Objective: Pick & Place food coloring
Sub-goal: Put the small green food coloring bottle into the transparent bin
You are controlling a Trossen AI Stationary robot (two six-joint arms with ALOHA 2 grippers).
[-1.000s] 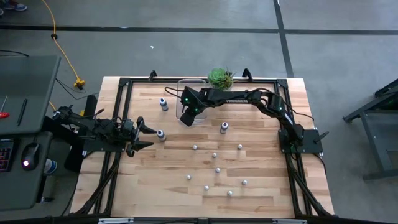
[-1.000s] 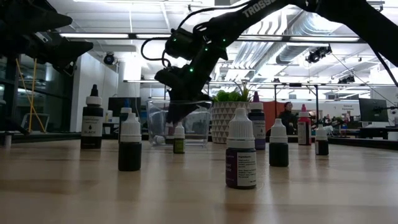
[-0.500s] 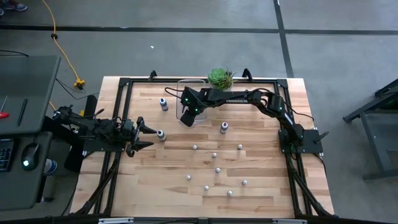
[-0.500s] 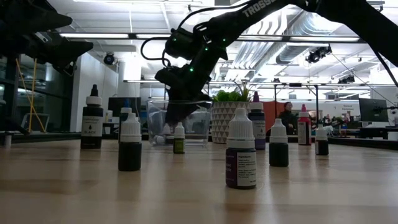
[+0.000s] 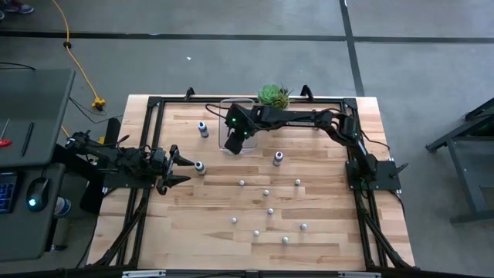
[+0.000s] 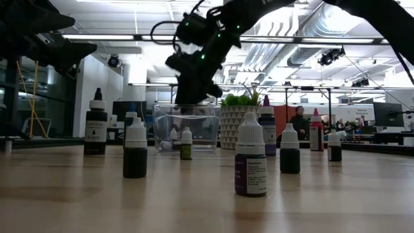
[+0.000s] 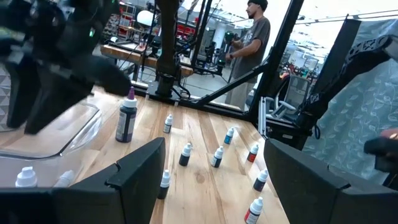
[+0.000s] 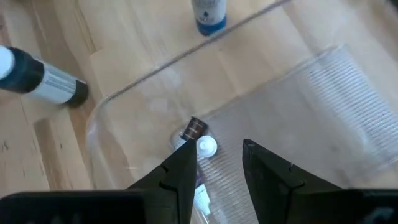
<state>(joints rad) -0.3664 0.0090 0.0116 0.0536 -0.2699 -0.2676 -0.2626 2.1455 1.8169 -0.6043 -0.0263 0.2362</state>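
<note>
- High view: the right pincer point(image 5: 232, 144) is hanging over the clear bin point(image 5: 225, 106), at the bin's end nearest the loose bottles. The bottles point(image 5: 266, 192) are standing scattered on the worktop point(image 5: 324, 232), most beyond the bin on the side away from the plant point(image 5: 273, 96), one beside the bin's left end; the closest to this pincer is the purple-capped one point(image 5: 278, 158), just off its side toward the right arm's base. The left pincer point(image 5: 179, 169) is waiting at the worktop's left edge with a bottle point(image 5: 200, 167) straight ahead of its tips, just beside them.
- Low view: the right pincer point(image 6: 189, 97) is sitting above the bin's rim point(image 6: 187, 107), clear of it. Two small bottles are showing low through the bin's wall point(image 6: 173, 134); every bottle out on the worktop is standing upright, long axis vertical.
- Left wrist view: the left pincer's fingers point(image 7: 140, 171) are spreading wide with nothing between them; several upright bottles point(image 7: 185, 154) are standing ahead of the gap.
- Right wrist view: the right pincer point(image 8: 219, 155) is pointing down into the bin, its fingers narrowly apart and holding nothing. A bottle point(image 8: 200, 149) is lying on its side on the bin floor directly under the tips.
- Judgement: with a bottle delivered, the next pick is turning on reach, and the purple-capped bottle is nearer the right arm.
</note>
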